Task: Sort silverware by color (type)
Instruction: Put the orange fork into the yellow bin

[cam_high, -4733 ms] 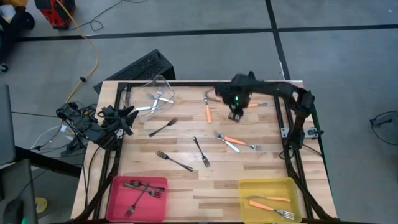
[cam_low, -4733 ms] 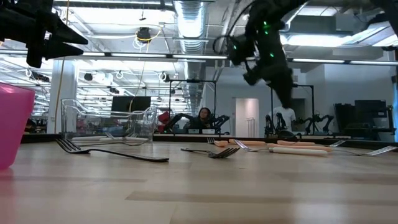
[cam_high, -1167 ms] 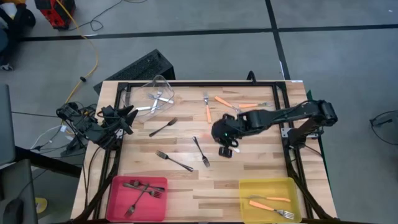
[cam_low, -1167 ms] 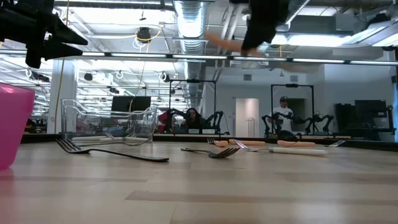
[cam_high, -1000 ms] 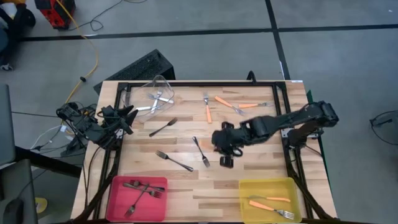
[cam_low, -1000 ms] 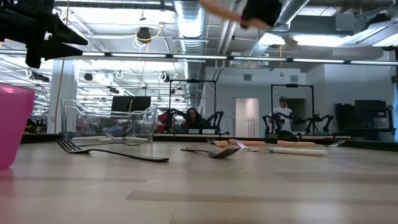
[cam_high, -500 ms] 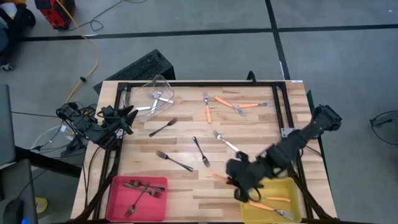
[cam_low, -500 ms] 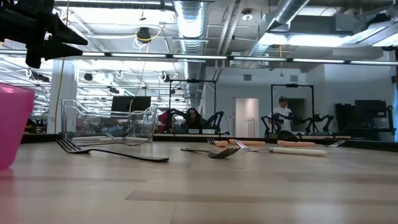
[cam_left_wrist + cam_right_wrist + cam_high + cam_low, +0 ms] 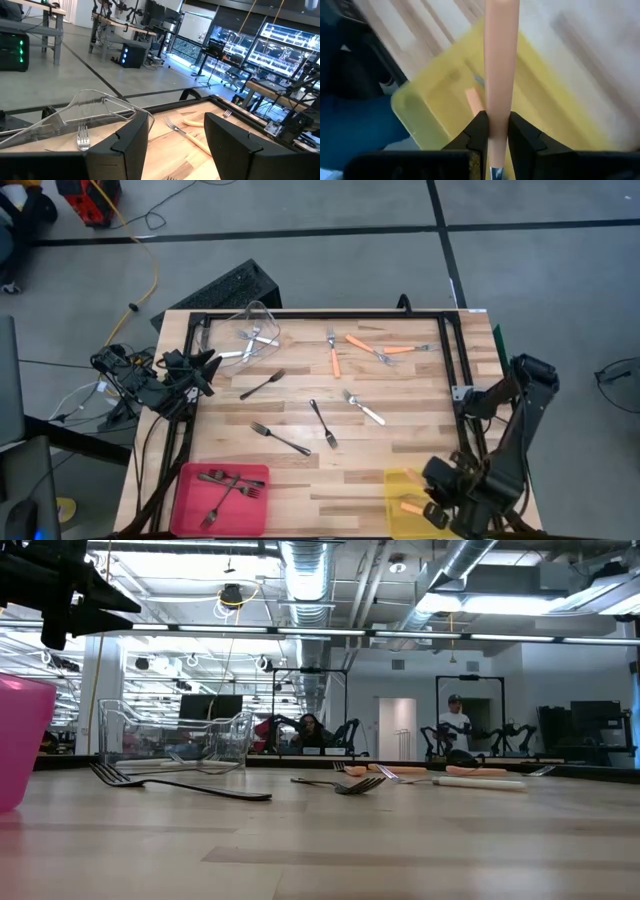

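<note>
Above yellow bin [image 9: 440, 107]: right gripper [image 9: 494, 137] clamps orange-handled fork [image 9: 500, 60].

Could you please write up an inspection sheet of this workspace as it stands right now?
Surface: wooden table, bare between the forks.
Job's things: orange forks and dark forks loose on the table; one silver fork mid-table; yellow bin holds orange-handled forks; pink bin holds dark forks; clear bin holds silver ones.
Clutter: nothing seen.
Grippers: right claw shut on an orange fork handle above the yellow bin; left claw open, waiting by the clear bin.
Cables: yellow cable on the floor.
Surroundings: person far behind the table.
</note>
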Controlling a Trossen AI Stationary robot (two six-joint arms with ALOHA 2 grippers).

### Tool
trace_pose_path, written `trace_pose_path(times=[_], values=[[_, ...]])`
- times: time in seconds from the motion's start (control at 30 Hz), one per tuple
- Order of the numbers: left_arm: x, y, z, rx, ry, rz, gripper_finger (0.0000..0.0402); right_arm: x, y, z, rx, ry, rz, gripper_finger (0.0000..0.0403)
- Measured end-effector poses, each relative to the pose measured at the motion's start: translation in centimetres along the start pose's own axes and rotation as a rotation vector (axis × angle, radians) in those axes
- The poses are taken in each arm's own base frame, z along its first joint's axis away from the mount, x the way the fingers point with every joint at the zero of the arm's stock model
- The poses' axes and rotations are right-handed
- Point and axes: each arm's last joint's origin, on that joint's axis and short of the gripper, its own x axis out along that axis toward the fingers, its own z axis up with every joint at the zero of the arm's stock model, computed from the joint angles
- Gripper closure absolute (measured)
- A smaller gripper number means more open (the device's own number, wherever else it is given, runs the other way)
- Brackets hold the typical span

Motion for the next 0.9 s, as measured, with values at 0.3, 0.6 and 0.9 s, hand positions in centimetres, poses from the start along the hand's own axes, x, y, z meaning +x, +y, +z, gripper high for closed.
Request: trace_pose_path(times=[0.3,0.6,0.9], values=[[0.0,0.0,0.0,-0.001,-0.001,0.001,0.0223,3.0,-1.1,-2.2,0.023,0.026,0.005,0.0326],[0.0,0.0,0.0,-0.002,-0.001,0.002,0.0223,5.9,-0.2,-1.7,-0.221,0.14,-0.008,0.0326],[0.0,0.0,0.0,-0.002,-0.001,0.002,0.0223,9.6,0.4,-2.5,-0.368,0.335,-0.099,0.0325]])
